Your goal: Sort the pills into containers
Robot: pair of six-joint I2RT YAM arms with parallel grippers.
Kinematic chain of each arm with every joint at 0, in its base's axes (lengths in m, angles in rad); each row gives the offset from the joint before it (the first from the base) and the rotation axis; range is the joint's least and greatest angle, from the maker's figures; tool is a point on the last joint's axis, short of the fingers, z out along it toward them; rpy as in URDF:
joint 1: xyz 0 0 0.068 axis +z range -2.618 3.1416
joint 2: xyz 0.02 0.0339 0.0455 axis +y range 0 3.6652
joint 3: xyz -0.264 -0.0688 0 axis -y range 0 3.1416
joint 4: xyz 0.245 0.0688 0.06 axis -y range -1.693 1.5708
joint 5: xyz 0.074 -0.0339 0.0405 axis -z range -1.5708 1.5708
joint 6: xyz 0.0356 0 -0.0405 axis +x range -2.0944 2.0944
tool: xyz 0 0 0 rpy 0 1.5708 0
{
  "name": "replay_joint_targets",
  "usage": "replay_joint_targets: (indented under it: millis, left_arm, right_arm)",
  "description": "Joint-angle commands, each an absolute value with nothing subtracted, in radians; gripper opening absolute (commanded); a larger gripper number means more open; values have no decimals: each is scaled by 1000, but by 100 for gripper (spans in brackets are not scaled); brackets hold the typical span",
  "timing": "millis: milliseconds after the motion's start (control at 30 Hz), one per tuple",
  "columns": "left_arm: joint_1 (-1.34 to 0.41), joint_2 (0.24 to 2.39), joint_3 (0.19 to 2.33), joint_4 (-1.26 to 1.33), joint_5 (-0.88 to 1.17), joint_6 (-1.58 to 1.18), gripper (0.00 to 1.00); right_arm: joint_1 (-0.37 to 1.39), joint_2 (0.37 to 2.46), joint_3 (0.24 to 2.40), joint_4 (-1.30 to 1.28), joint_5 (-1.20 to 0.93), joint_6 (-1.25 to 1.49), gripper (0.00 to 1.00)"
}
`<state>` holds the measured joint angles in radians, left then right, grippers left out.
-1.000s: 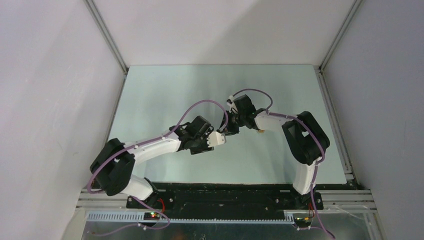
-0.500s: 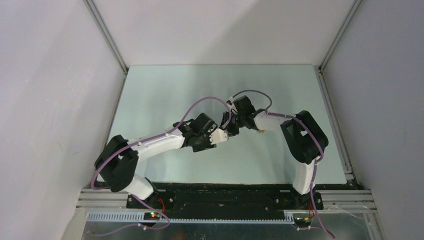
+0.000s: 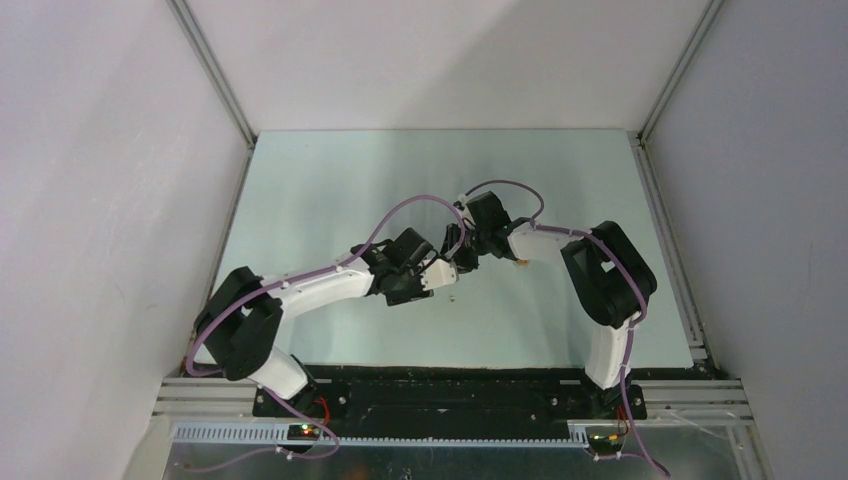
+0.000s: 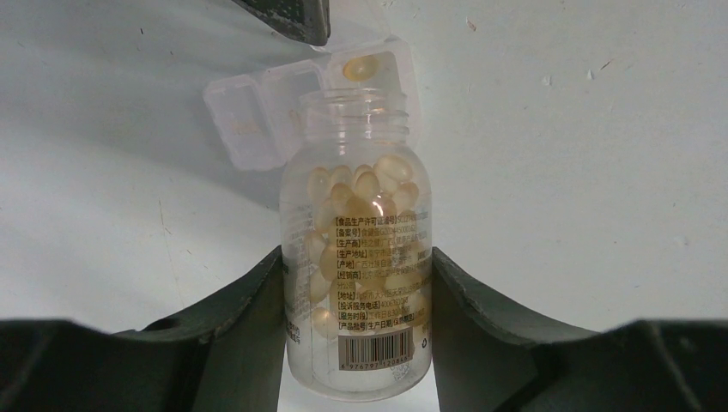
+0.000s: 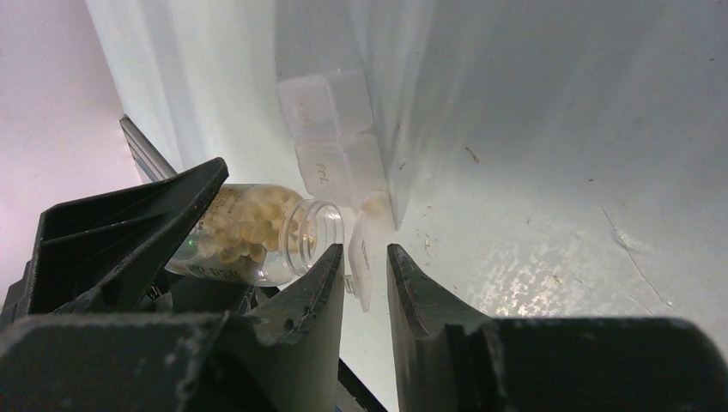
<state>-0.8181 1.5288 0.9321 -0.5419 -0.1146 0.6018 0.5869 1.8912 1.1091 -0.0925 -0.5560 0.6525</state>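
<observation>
Pills in bottle, L gripper tight round it; R gripper: grip unclear.

The pill box was crowded by the bottle above and the right gripper at its lid; table beside it was left open.

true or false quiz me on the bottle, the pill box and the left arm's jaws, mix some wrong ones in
1. The bottle is capped. False: its mouth is open.
2. The left gripper holds the bottle between its jaws. True.
3. The bottle is empty. False: many pills fill it.
4. A single pill lies in an open compartment of the pill box. True.
</observation>
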Motion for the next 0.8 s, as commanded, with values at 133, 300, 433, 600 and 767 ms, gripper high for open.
replay_joint_targets:
  millis: [133,300,433,600,767]
  left_arm:
    - [-824,1493,955,-520,-127,582,0]
    - [-824,1461,951,-524,-133,586,0]
    - [-822,1451,957,-537,-144,590,0]
    - [-823,1473,978,-565,-180,594,0]
    - [-824,1493,1002,-586,-193,590,0]
  right_arm:
    - [584,1886,1108,-85,-554,635,29]
    - [584,1885,1108,-88,-552,634,32]
    - [582,1881,1108,-91,-548,633,36]
    - [581,1882,1108,-90,-547,635,37]
    - [578,1884,1108,-95,-540,635,37]
